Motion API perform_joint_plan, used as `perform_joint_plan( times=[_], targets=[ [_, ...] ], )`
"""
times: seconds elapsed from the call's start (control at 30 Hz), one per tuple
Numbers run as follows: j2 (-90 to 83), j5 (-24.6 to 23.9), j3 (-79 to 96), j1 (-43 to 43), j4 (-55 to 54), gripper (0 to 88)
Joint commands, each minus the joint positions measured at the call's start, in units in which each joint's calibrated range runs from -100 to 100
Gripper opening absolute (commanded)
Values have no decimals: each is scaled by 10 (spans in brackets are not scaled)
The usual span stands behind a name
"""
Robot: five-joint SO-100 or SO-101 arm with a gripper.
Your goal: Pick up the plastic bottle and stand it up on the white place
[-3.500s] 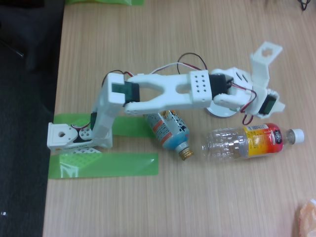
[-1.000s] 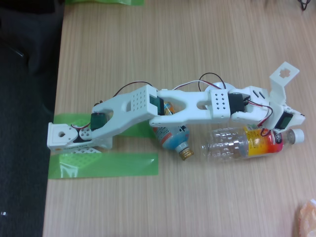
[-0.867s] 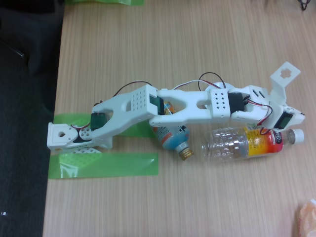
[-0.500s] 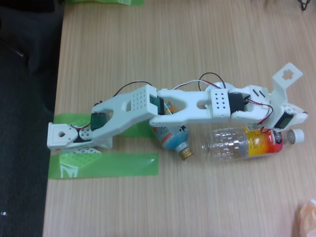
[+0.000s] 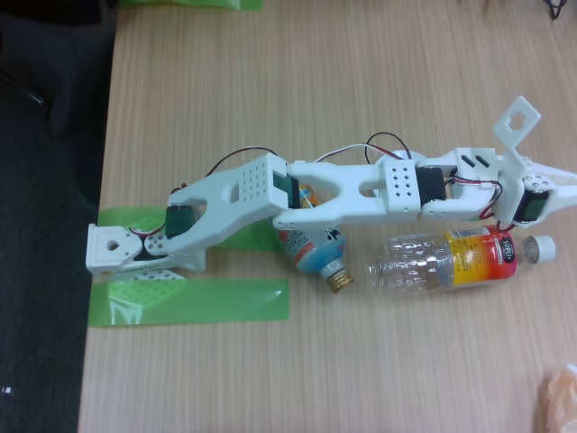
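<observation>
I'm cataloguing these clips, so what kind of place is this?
Probably a hobby or lab desk: a wood-grain table, the small white arm's base fixed with green tape, and the plastic bottle lying as a test prop.

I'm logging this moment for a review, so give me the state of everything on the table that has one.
plastic bottle: lying on its side, white cap on, pointing right in the fixed view, not held.
metal can-bottle: lying on its side, gold neck toward the lower right, partly under the arm.
hand: stretched out just above the plastic bottle's cap end; open or shut cannot be told.
</observation>
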Motion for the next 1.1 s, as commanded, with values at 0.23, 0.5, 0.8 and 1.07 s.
perform_joint_plan(
  times=[0.23, 0.5, 0.8, 1.07],
  targets=[
    [-28, -1, -24, 3, -10, 10],
    [17, 3, -76, 13, -7, 10],
    [134, -2, -281, 10, -1, 10],
    [142, -2, -296, 2, 158, 10]
  ],
)
